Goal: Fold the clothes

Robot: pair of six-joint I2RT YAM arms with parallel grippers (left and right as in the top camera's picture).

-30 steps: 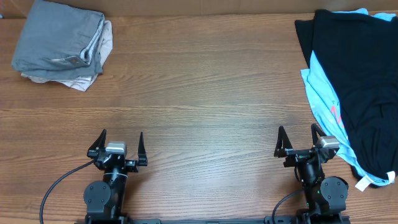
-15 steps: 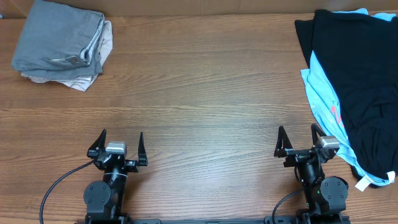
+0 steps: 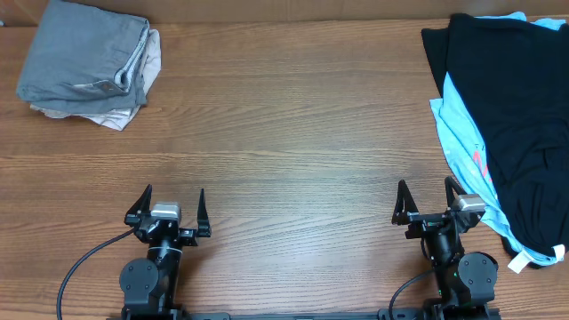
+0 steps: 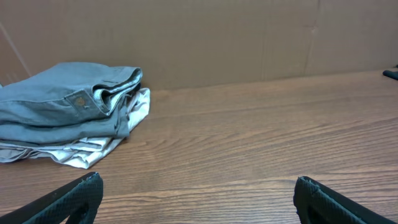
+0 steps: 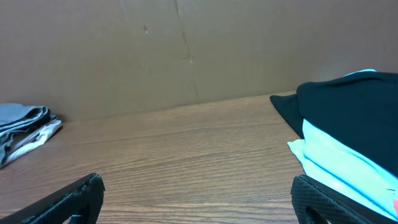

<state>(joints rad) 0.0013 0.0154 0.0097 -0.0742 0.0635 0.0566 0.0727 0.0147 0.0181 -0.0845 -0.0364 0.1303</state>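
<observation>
**Overhead view.** The black T-shirt (image 3: 520,107) is lying heaped over the light blue tee (image 3: 460,147) along the right edge of the frame, and its cloth is running past that edge. A small white label (image 3: 518,262) is showing at the lower right. The grey folded garments (image 3: 80,49) are resting on a beige one (image 3: 114,116) in the upper left corner. A broad stretch of wood-grain bench (image 3: 284,116) is spreading between the two piles. The left pincer (image 3: 174,194), at lower left, and the right pincer (image 3: 425,187), at lower right just beside the tee, are both standing released, grasping nothing.
</observation>
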